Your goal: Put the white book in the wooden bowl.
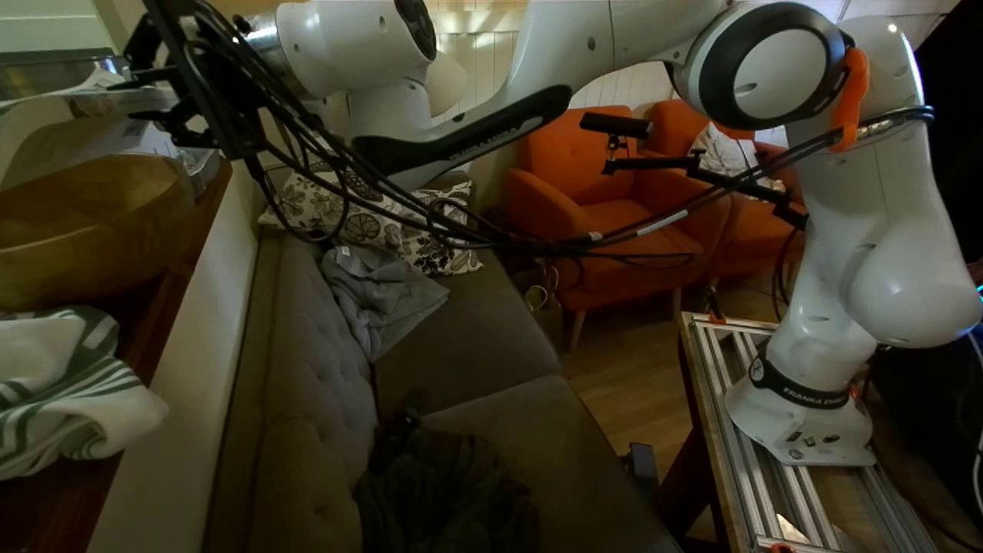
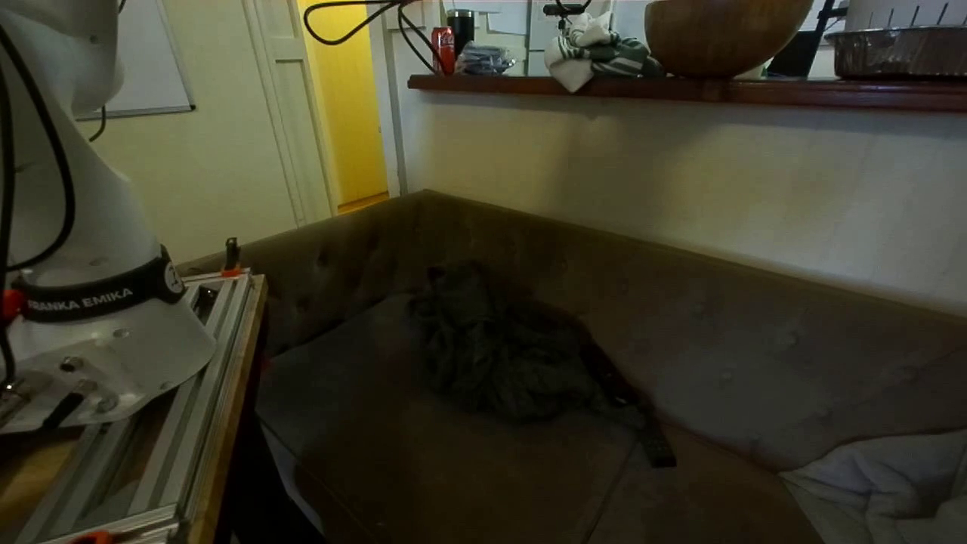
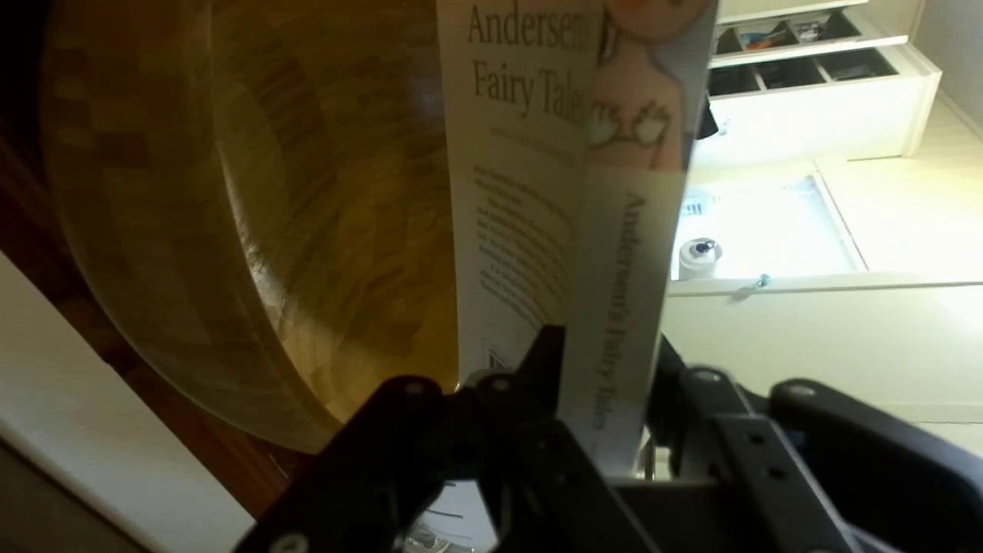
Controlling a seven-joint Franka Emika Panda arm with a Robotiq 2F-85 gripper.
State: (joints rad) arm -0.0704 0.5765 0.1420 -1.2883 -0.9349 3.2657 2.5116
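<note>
Okay, claw (image 3: pixel 605 361) pinching white book (image 3: pixel 572 207)
Wooden bowl (image 3: pixel 142 207) at its nine o'clock (wrist view); early release could miss

- We count one book (image 3: pixel 568 230).
- We count one bowl (image 3: pixel 338 215).
- We see one arm (image 1: pixel 637 34) and one gripper (image 3: pixel 607 365).
- We find two open drawers (image 3: pixel 822 123).
- We make it two chairs (image 1: pixel 591 153).
- We spot one couch (image 2: pixel 770 325).
- We note one can (image 2: pixel 443 50) and one black cup (image 2: pixel 460 30).
- We see one towel (image 1: pixel 77 392).
</note>
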